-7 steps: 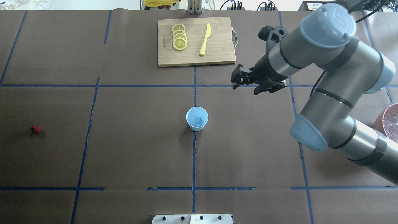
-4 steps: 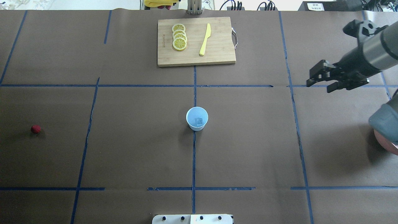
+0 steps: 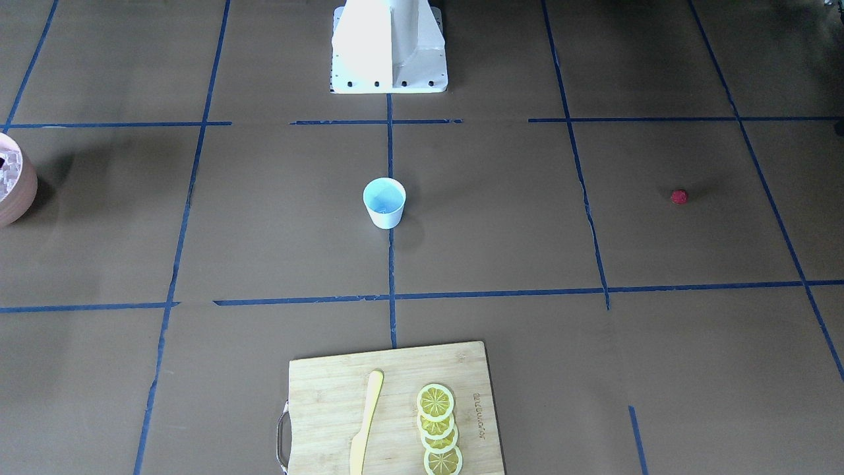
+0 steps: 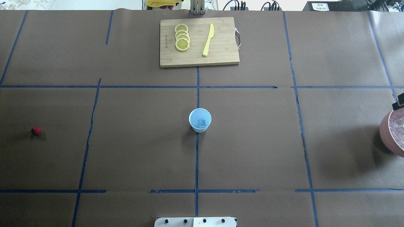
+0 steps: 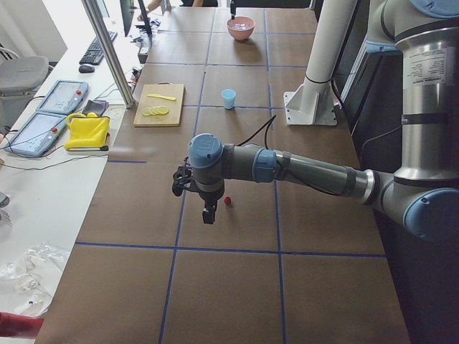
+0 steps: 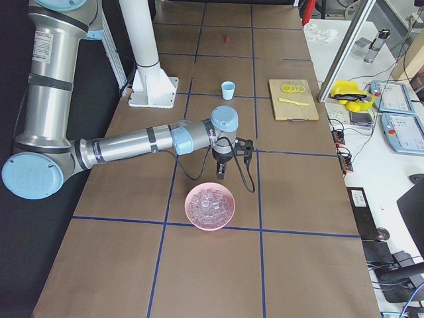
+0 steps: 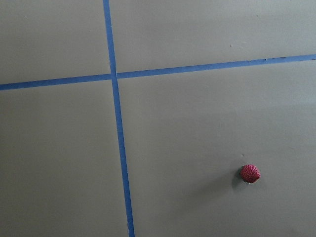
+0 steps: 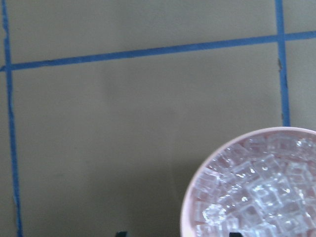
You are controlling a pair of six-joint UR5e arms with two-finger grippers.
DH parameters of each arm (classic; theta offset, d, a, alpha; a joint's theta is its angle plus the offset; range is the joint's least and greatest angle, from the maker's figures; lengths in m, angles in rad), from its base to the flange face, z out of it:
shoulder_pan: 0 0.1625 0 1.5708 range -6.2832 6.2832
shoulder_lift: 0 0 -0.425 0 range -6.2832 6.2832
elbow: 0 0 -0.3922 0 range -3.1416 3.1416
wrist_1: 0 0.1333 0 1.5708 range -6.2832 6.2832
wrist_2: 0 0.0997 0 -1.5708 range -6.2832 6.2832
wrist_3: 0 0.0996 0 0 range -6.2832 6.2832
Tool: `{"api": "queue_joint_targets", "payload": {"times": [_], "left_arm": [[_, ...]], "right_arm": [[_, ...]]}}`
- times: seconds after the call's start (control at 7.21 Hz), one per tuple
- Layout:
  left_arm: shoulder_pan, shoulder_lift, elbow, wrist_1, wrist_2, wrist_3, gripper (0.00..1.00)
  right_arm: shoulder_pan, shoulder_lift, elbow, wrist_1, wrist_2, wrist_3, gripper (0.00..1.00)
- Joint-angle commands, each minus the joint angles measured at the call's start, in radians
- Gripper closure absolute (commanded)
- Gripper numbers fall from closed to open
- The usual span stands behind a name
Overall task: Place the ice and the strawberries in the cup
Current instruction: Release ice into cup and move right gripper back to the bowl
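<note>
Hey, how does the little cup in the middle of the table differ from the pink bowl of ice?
The cup is white outside and pale blue inside; the pink bowl is pink. The cup is narrow and tapered, the pink bowl much wider. The cup holds what looks like a single ice cube, while the pink bowl is piled with cubes. Both stand upright and open-topped on the table.

the white cup (image 4: 195, 117) stands upright, one clear ice cube (image 4: 202, 122) inside; the small red strawberry (image 4: 36, 130) lies well apart, far left.
</note>
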Motion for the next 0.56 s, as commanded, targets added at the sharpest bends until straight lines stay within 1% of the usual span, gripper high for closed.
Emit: {"api": "queue_joint_targets", "payload": {"times": [0.0,0.28,0.42], "left_arm": [[0.0,0.0,-0.005,-0.001,-0.002,-0.001,0.0],[0.0,0.0,-0.007,-0.001,-0.002,-0.001,0.0],[0.0,0.0,-0.007,-0.001,-0.002,-0.001,0.0]], "right_arm": [[0.033,-0.041,-0.104,0.004,0.031,-0.141,0.24],[0.033,-0.041,-0.219,0.152,0.034,-0.131,0.22],[0.031,-0.04,-0.235,0.177,0.036,-0.126,0.22]]}}
